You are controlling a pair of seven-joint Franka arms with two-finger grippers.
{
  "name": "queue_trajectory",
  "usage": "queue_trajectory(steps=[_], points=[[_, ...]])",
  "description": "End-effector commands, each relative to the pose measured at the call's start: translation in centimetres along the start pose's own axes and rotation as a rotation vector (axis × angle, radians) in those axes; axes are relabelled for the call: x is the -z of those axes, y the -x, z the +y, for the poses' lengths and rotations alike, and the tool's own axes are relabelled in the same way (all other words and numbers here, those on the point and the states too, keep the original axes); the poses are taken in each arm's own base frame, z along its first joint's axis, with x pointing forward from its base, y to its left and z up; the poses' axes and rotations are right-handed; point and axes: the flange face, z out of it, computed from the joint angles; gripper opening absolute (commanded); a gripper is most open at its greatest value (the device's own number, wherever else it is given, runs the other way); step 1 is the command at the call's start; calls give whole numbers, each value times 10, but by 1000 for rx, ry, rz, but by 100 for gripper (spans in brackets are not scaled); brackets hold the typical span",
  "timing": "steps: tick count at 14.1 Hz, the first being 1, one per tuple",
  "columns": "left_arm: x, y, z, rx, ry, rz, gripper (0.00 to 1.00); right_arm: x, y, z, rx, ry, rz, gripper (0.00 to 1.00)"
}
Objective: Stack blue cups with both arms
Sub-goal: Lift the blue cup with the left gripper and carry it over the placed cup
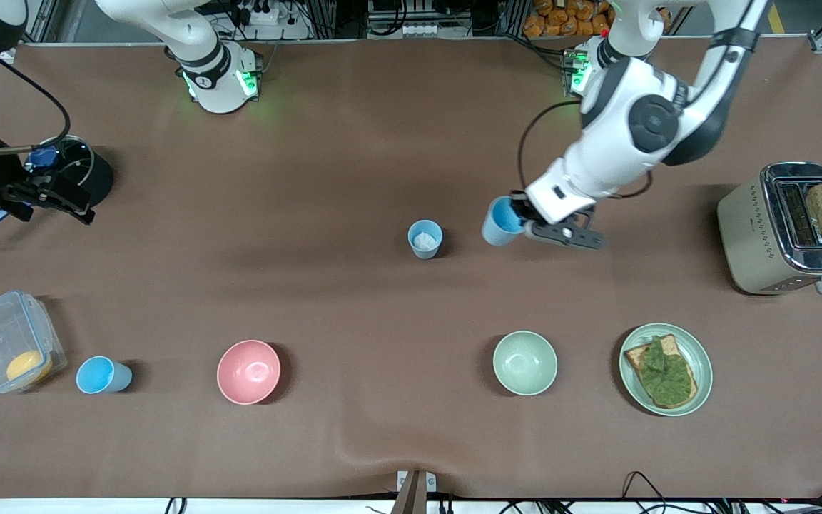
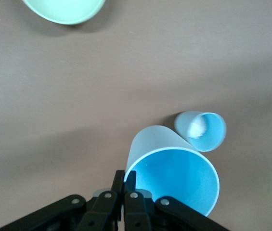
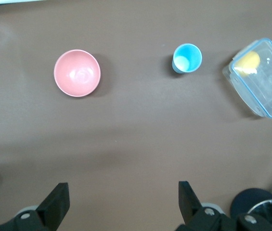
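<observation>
My left gripper [image 1: 519, 218] is shut on the rim of a light-blue cup [image 1: 501, 221] and holds it tilted above the table. In the left wrist view the fingers [image 2: 124, 179] pinch the cup's wall [image 2: 174, 168]. A second blue cup [image 1: 425, 238] with a whitish patch inside stands upright mid-table, just beside the held one; it also shows in the left wrist view [image 2: 201, 130]. A third blue cup [image 1: 100, 375] stands near the front camera, between the clear box and the pink bowl; it shows in the right wrist view [image 3: 187, 58]. My right gripper [image 1: 54, 194] is open and empty [image 3: 121, 202], waiting at the right arm's end.
A pink bowl [image 1: 248, 371], a pale green bowl [image 1: 524, 363] and a plate with toast [image 1: 666, 368] line the side near the front camera. A clear lidded box [image 1: 8, 341] sits at the right arm's end, a toaster [image 1: 785, 227] at the left arm's end. A black pot [image 1: 86, 171] stands by the right gripper.
</observation>
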Motion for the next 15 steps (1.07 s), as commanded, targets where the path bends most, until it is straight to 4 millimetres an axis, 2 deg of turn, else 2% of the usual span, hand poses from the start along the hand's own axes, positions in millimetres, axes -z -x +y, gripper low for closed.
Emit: queue_trajectory(steps=[1, 3, 5, 6, 7, 8, 10, 12, 15], points=[[-11, 3, 48, 4, 31, -36, 0, 0, 3, 15, -23, 3, -14, 100], [-26, 11, 98, -19, 45, -57, 0, -8, 4, 23, -26, 4, -40, 100], [-46, 14, 128, -15, 21, -63, 0, -6, 4, 17, -13, 0, -35, 100], [-53, 11, 135, 1, 16, -64, 0, -6, 5, 14, -7, 1, -39, 100], [-61, 11, 139, 6, 10, -70, 0, -7, 5, 13, -3, 1, -44, 100], [-68, 6, 134, 4, -5, -64, 0, -8, 4, 13, -3, 5, -42, 100], [-78, 0, 129, -5, -12, -51, 0, -6, 3, 10, 2, 5, -33, 100], [-86, -3, 127, -2, -5, -43, 0, -17, 0, 8, 6, 5, -51, 100], [-96, -7, 124, 2, -5, -33, 0, -18, 0, 5, 10, 3, -57, 100]])
